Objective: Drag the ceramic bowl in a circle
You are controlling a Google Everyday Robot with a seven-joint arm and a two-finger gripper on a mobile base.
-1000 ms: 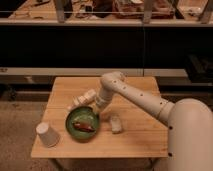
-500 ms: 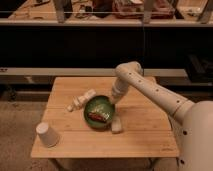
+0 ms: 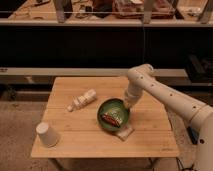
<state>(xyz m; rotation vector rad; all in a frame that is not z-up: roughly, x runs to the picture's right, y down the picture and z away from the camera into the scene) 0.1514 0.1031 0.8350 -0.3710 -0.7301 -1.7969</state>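
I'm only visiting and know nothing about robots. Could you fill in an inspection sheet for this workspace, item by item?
Surface: wooden table, plain boards.
Job's things: ceramic bowl, green, upright near the table's middle, with a reddish-brown food piece inside.
Clutter: white paper cup at the near left corner; pale segmented object lying left of the bowl; pale block against the bowl's near edge.
Grippers: gripper shut, at the bowl's far right rim; it pinches the rim.
Cables: dark ones on the floor by the table's near right corner.
Surroundings: dark bench behind the table, its top cluttered; speckled floor.
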